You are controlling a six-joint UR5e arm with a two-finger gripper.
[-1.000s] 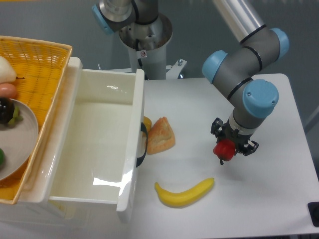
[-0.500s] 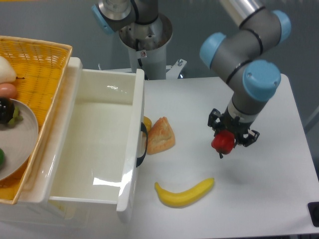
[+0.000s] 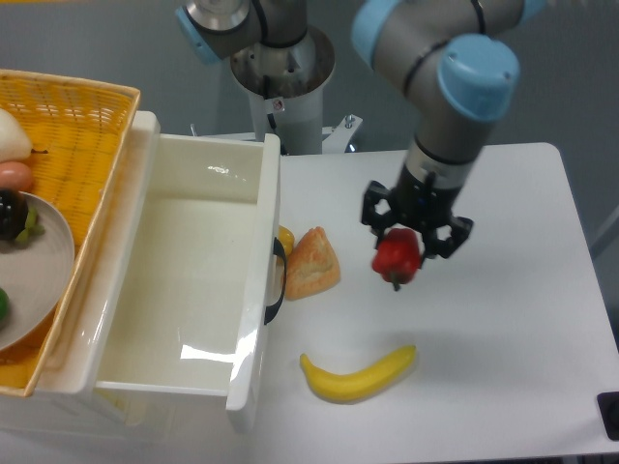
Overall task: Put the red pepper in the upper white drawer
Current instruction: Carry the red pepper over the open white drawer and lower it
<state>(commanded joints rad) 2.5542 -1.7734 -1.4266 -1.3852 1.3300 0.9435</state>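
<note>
I am in the carrying step: the jaws pinch the red pepper [image 3: 397, 255] above the desk [image 3: 503, 329], right of the upper white drawer [image 3: 263, 242], so next I must bring it left over the wall.

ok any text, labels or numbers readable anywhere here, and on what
No text can be read in this view.
Small white sticker with a red mark on the grey robot base column: too small and blurred to read.
The gripper, red pepper, white drawer, banana and bread wedge show no lettering.
</note>
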